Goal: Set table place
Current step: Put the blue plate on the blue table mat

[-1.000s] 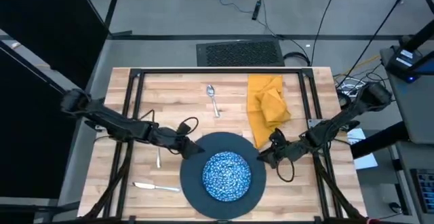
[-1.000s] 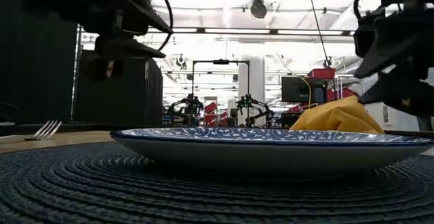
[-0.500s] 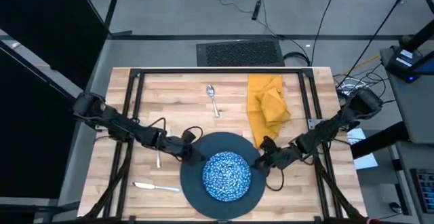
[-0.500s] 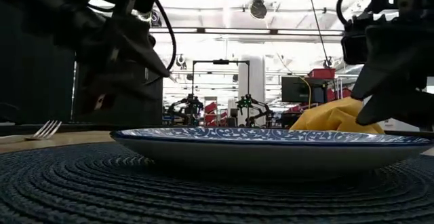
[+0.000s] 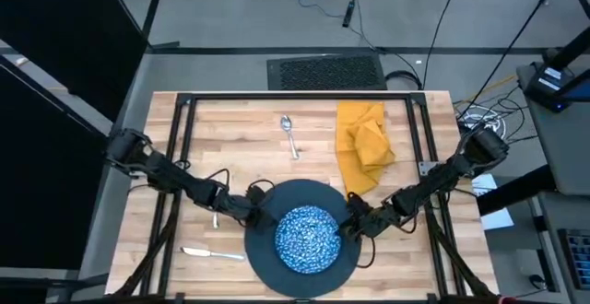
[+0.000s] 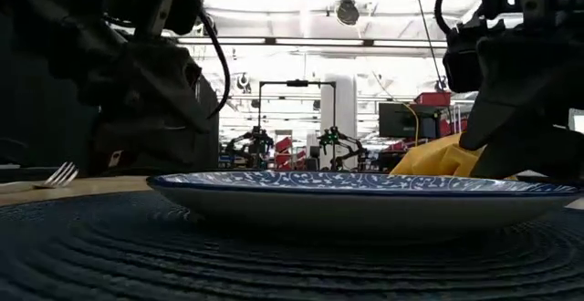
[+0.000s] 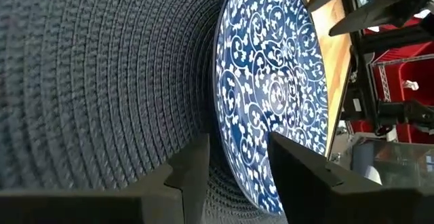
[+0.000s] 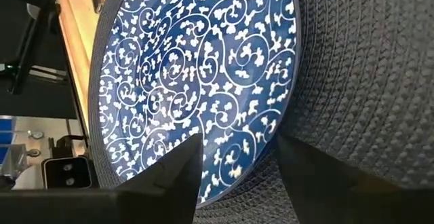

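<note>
Both claws have closed in on the blue-and-white patterned round dish since a second ago: the left claw, then already over the mat's 10 o'clock edge, now sits over the dark slate-blue woven round mat at the dish's 10 o'clock rim, and the right claw has slid from beside the mat to the dish's 3 o'clock rim. In the low view the two dark arm bodies fill more of each side than they did. Nothing else has shifted. The light wooden plank table with its thin black frame carries the mat at the 6 o'clock edge, a silver spoon near 12 o'clock, a crumpled mustard-yellow cloth napkin toward 1 o'clock, a silver fork just beside the left arm at 9 o'clock, and a silver knife toward 8 o'clock. Beyond the table lie grey floor, a dark ribbed floor mat and loose cables; the low view looks into a bright hall with white ceiling lights. Each wrist view shows its claw spread, the fingers of the left straddling the dish rim, the fingers of the right likewise set either side of the rim, pinching nothing.
</note>
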Robot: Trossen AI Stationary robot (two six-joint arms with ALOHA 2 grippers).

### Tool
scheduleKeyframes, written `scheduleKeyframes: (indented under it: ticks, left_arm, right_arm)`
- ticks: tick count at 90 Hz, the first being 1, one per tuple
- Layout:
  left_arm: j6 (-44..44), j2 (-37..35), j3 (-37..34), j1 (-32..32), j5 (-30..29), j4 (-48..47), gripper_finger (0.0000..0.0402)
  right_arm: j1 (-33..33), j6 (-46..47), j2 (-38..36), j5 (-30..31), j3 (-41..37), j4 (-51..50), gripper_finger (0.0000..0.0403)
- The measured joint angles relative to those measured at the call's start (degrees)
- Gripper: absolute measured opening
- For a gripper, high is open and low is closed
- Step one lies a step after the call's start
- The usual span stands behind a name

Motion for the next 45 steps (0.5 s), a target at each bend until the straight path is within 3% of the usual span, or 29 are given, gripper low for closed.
scheduleKeyframes:
  ticks: [45]
  left_arm:
    - [1.93, 6.27, 5.26, -0.49, 1.37, -0.46, 0.0135]
  right_arm:
    - [0.17, 2.21, 5.36, -1.86, 1.25, 1.17, 0.0174]
